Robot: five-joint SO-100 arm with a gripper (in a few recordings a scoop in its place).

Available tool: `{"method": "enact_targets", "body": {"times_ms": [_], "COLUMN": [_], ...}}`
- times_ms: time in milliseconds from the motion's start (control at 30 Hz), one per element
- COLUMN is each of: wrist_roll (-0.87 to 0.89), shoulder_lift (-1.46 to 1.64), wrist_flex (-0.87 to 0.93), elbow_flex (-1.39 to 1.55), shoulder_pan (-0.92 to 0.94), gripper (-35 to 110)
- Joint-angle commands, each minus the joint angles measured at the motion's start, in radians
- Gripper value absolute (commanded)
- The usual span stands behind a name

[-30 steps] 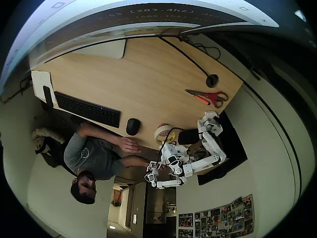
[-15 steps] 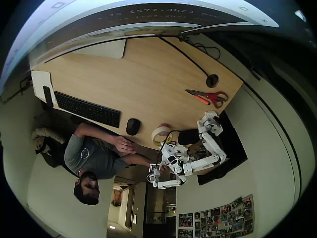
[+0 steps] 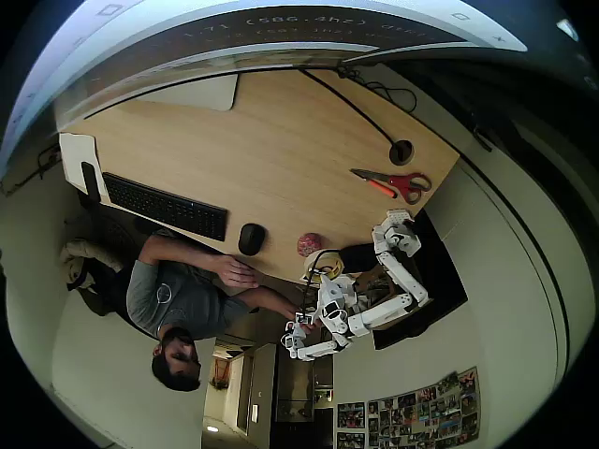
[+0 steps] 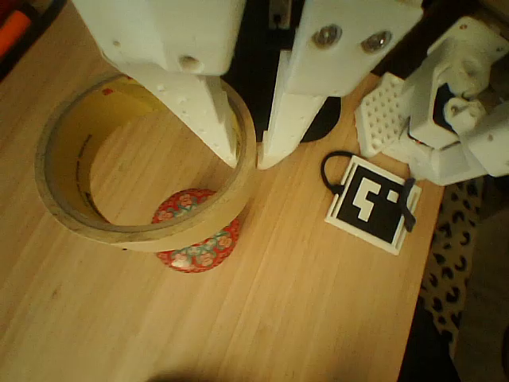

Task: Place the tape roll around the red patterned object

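Holding the tape (image 4: 147, 163) by its wall, the gripper (image 4: 246, 151) has one finger inside the ring and the other outside, closed on the tan band. In the wrist view the tape hangs tilted over the red object (image 4: 193, 231), and its lower edge covers the middle of the object, so the ring is not yet around it. Part of the red pattern shows through the hole and part sticks out below the band. I cannot tell if the tape touches the desk (image 4: 302, 318) or is lifted a little. In the overhead view the red object (image 3: 309, 244) lies near the desk edge, right of the mouse (image 3: 251, 238), with the arm just below it. I judge the pick and carry as done; what is left is to center the hole, lower the ring flat, and let go.
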Motion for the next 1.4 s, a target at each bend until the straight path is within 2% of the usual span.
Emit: {"method": "enact_targets", "body": {"times_ms": [0,233,533,1367], "wrist_roll": [-0.009,-0.041,-0.041,-0.049], "shoulder_lift": [-0.061,-0.19,-0.112,-0.176], "wrist_flex": [-0.008,-0.052,-0.164,-0.262], "elbow_flex": [-0.091,-0.15,0.0,0.026], "shoulder_pan": [-0.043,-0.038,-0.026,-0.005], "gripper": [0,0,0,0]}}
